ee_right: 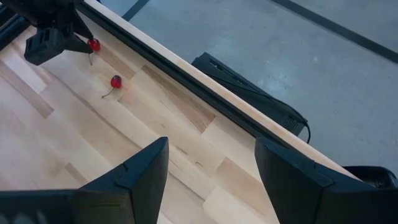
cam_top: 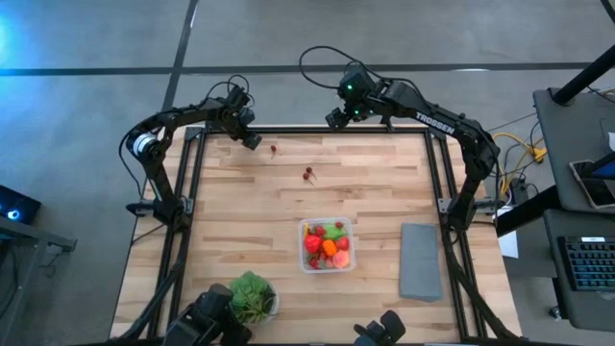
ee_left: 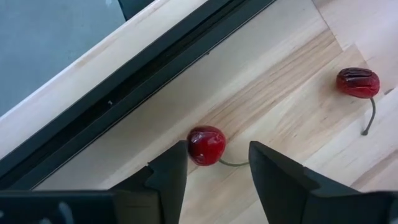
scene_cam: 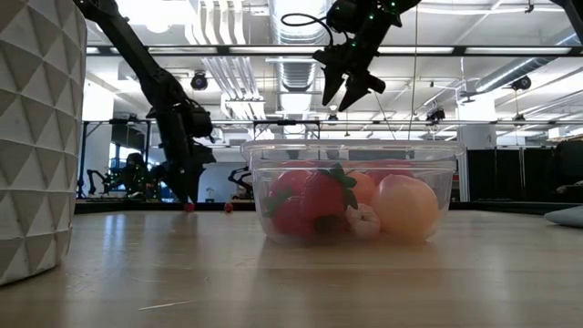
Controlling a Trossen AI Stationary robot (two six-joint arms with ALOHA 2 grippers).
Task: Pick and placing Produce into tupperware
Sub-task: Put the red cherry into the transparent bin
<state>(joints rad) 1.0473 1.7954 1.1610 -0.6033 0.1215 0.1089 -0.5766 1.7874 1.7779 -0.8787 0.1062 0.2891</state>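
1. I am seeing the left gripper sitting low at the far left corner of the table, right by the dark frame rail.
2. Its jaws are standing open around a red cherry, which is lying on the wood against one fingertip (the other finger is clear of it), so nothing is clamped.
3. A second cherry is lying a little way off on the boards, and a small red cluster is resting nearer the table's middle.
4. The clear container is sitting near the centre front, holding red, orange and green pieces.
5. I am watching the right gripper hanging high over the far edge, jaws apart and holding nothing.
6. A grey slab is lying to the container's right, and a leafy plant is standing at the front left.
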